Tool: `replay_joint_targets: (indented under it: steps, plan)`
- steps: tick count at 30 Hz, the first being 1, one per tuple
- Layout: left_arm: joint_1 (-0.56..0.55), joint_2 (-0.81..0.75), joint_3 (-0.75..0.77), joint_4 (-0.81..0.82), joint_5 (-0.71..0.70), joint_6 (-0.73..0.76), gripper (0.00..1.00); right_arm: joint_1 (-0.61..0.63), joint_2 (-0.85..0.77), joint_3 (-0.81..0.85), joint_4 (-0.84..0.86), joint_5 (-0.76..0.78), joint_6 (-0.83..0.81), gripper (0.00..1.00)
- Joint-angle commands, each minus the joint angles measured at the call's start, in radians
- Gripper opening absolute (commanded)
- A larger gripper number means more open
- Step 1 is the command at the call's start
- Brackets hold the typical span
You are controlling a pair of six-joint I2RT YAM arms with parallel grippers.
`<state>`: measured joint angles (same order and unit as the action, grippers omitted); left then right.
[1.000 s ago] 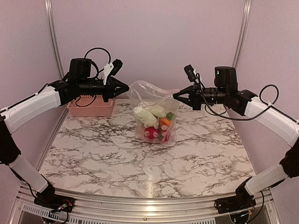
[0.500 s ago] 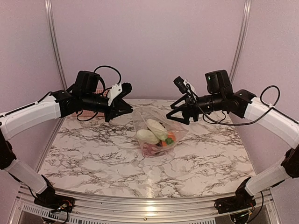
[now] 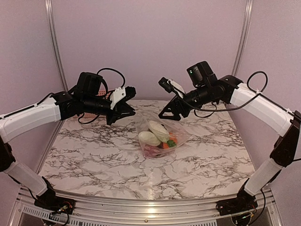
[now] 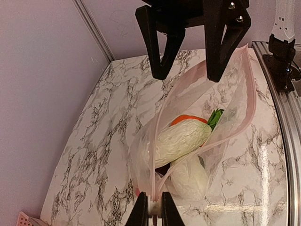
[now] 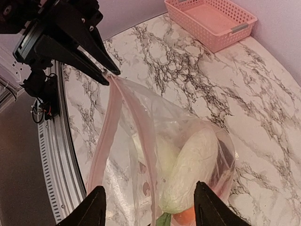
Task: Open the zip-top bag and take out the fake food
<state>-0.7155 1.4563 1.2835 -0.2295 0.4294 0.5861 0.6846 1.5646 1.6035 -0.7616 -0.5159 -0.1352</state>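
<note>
The zip-top bag (image 3: 175,128) lies on the marble table (image 3: 94,155) with its mouth pulled open. Through the clear plastic I see fake food: two pale cabbage-like pieces (image 4: 181,139), an orange piece (image 4: 187,118) and a green bit (image 4: 215,117). My left gripper (image 4: 153,213) is shut on the end of the bag's pink zip strip (image 5: 110,75) and holds that corner up. The right gripper (image 5: 153,207) hangs open just above the bag's far side, with the zip edges running under its spread fingers (image 5: 96,207), held by neither.
A pink slotted basket (image 5: 211,19) stands at the table's back left corner, behind my left arm. Metal rails (image 4: 282,117) edge the table, and pale purple walls close in the back and sides.
My right gripper has let go of the bag's edge, opened and moved left over the bag. The bag has sagged onto the table. The left gripper moved down and toward the front, still gripping its corner.
</note>
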Motion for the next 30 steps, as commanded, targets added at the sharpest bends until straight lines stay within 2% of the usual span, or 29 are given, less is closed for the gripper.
replay_joint_targets:
  steps: [1,5,7,11,13,14,15,16,19,20,23,24,27,29,30]
  plan:
    - [-0.01,-0.019,0.005,-0.03,-0.021,0.008,0.0,0.062,0.043,0.089,-0.107,0.103,-0.013,0.59]
    - [-0.014,-0.019,0.003,-0.024,-0.029,0.005,0.0,0.067,0.088,0.123,-0.132,0.148,-0.002,0.51]
    - [-0.015,-0.02,0.005,-0.024,-0.036,0.004,0.0,0.067,0.106,0.147,-0.139,0.158,0.007,0.44]
    - [-0.015,-0.02,0.005,-0.023,-0.057,-0.001,0.0,0.068,0.134,0.175,-0.147,0.153,0.017,0.21]
    - [-0.015,-0.015,0.004,-0.01,-0.091,-0.027,0.0,0.067,0.139,0.172,-0.14,0.132,0.021,0.04]
    - [-0.015,-0.011,0.008,-0.013,-0.103,-0.039,0.01,0.067,0.14,0.171,-0.134,0.123,0.028,0.0]
    - [-0.014,-0.006,0.012,-0.015,-0.116,-0.049,0.04,0.068,0.137,0.171,-0.126,0.116,0.037,0.0]
    - [-0.015,-0.001,0.013,-0.01,-0.134,-0.062,0.09,0.067,0.135,0.172,-0.114,0.106,0.045,0.0]
    - [-0.012,0.008,0.019,0.017,-0.178,-0.126,0.36,0.044,0.129,0.176,-0.073,0.076,0.092,0.0]
    - [-0.012,0.011,0.019,0.028,-0.193,-0.147,0.48,0.026,0.129,0.178,-0.06,0.057,0.111,0.0]
    - [-0.009,-0.003,0.004,0.09,-0.239,-0.209,0.93,-0.039,0.121,0.176,-0.008,-0.012,0.189,0.0]
    - [-0.006,-0.008,-0.004,0.119,-0.25,-0.231,0.98,-0.059,0.113,0.171,0.029,-0.032,0.22,0.0]
    - [0.005,-0.028,-0.028,0.203,-0.289,-0.317,0.99,-0.109,0.085,0.155,0.104,-0.05,0.264,0.0]
    - [0.006,-0.036,-0.056,0.312,-0.427,-0.428,0.99,-0.136,0.075,0.156,0.13,-0.053,0.273,0.0]
    - [0.007,-0.033,-0.047,0.303,-0.496,-0.48,0.99,-0.151,0.07,0.155,0.138,-0.053,0.278,0.0]
